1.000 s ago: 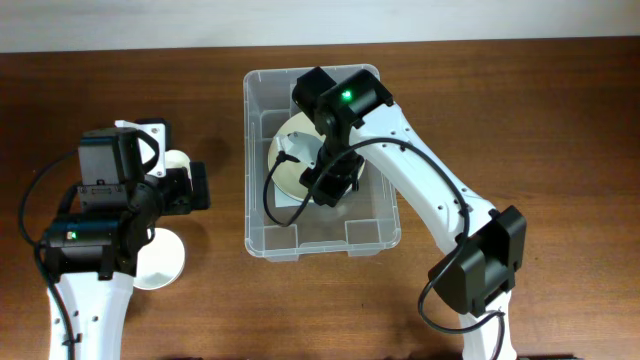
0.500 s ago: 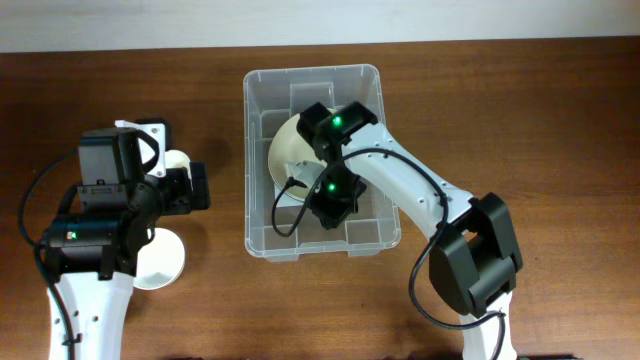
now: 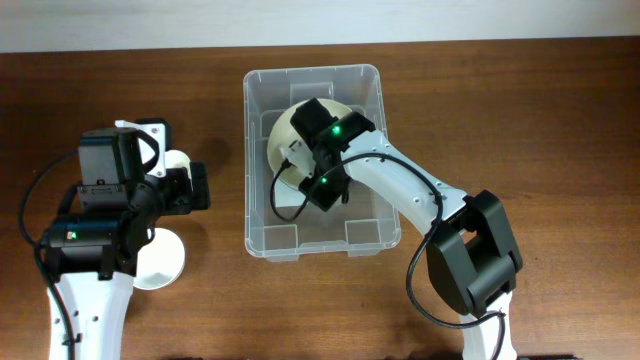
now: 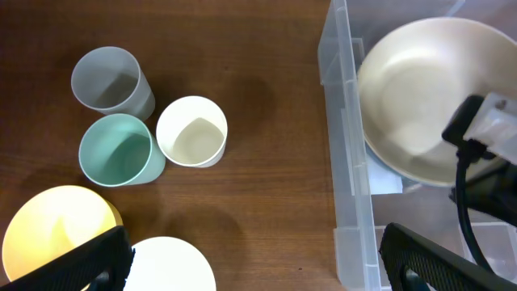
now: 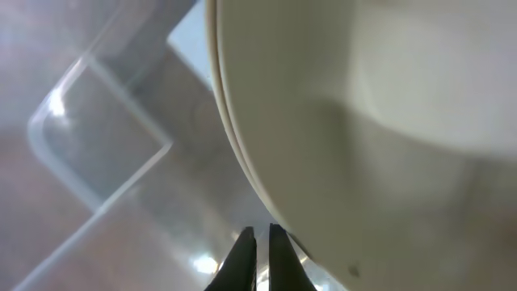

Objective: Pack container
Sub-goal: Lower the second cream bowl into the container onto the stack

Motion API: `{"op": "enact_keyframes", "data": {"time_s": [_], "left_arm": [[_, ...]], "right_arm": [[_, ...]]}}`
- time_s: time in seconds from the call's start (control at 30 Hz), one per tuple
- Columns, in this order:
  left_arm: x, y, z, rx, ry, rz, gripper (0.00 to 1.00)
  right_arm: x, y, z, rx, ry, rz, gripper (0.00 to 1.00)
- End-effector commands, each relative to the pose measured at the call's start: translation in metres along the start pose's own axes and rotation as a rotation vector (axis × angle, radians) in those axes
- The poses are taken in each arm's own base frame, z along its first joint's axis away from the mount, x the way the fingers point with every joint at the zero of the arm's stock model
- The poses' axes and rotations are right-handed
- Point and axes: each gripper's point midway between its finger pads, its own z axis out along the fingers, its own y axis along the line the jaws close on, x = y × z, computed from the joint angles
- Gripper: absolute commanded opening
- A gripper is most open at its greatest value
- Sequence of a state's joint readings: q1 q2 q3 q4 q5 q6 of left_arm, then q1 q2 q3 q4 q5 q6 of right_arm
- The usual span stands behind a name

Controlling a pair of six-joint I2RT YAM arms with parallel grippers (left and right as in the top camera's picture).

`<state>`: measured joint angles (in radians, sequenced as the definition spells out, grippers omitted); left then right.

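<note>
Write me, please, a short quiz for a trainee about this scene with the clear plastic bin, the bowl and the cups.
1. True or false: the round cream bowl lies outside the large clear plastic container.
2. Which gripper is shut beside the bowl? A) left gripper B) right gripper
3. Fill in: on the brown wooden table, beside the container, stand ___ cups.
Key: 1 false, it sits tilted inside the container. 2 B; the left gripper is open over the table. 3 three: the grey cup, the teal cup and the cream cup.
</note>
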<state>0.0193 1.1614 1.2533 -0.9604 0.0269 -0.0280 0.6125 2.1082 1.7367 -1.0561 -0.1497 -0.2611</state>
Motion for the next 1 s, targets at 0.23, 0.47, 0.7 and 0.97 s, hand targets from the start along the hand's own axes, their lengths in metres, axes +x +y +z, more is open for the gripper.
{"op": "enact_keyframes", "data": {"time_s": [0.23,0.47,0.7,0.97], "left_arm": [[-0.006,0.000,-0.003,0.002,-0.016,-0.015,1.00],[-0.006,0.000,-0.003,0.002,-0.016,-0.015,1.00],[-0.006,0.000,-0.003,0.002,-0.016,-0.014,1.00],[-0.006,0.000,-0.003,0.002,-0.016,-0.015,1.00]], "right_arm": [[-0.008,-0.024,-0.012,0.160,-0.034,0.025,0.04],[-0.015,-0.024,-0.029,0.176,-0.083,0.040,0.04],[-0.049,-0.020,-0.137,0.236,-0.381,0.128,0.04],[-0.005,-0.090,-0.258,0.372,-0.660,0.587,0.95]]}}
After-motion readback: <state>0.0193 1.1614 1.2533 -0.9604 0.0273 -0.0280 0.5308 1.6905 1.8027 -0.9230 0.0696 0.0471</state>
